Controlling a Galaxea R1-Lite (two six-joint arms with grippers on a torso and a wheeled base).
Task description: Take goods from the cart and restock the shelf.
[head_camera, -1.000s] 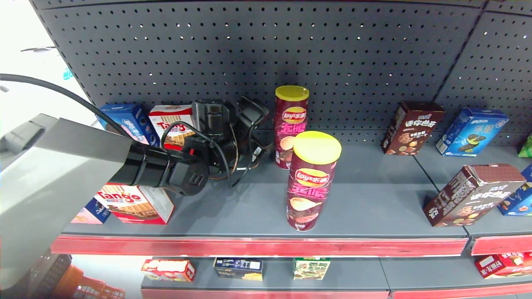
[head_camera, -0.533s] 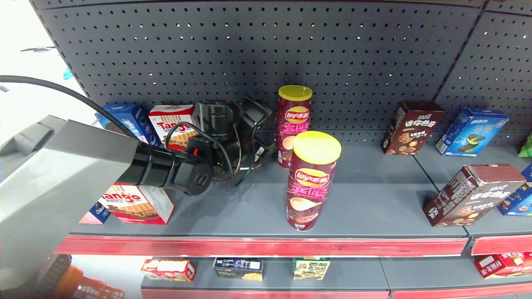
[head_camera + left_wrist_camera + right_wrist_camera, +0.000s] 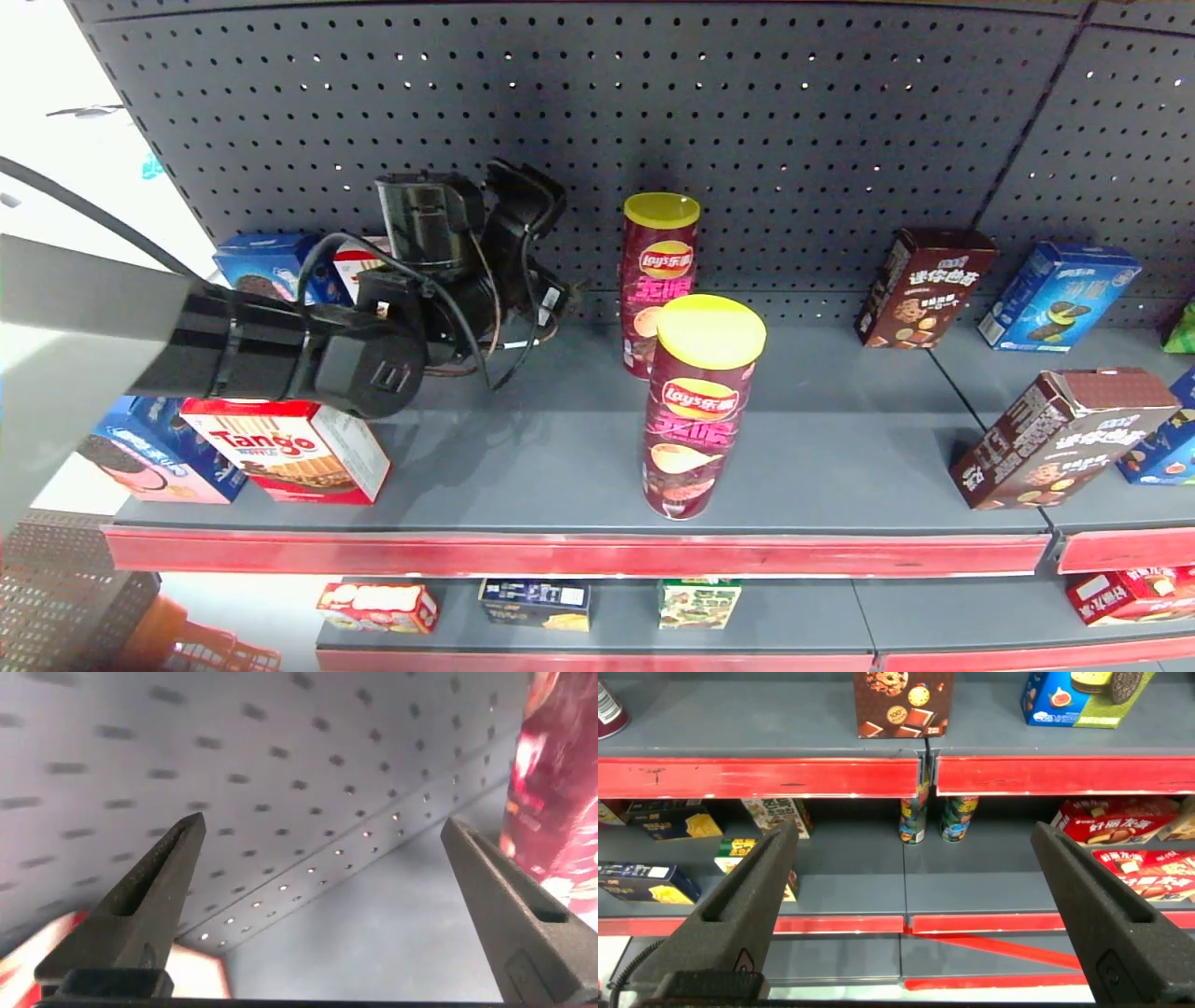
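Here's our setup. The shelf is a grey deck with a red front lip, and lower shelves holding small boxes sit under it. At the front left corner there's a red-and-white wafer box, and a brown box leans at the front right. The front can, maroon with a yellow lid, stands upright near the front edge, around the middle. The back can has the same look and stands just behind it, close to the pegboard. Our left end effector hangs over the back left of the shelf, apart from the back can, fingers spread wide and holding nothing. Our right end effector is wide open and empty too, facing the lower shelves.
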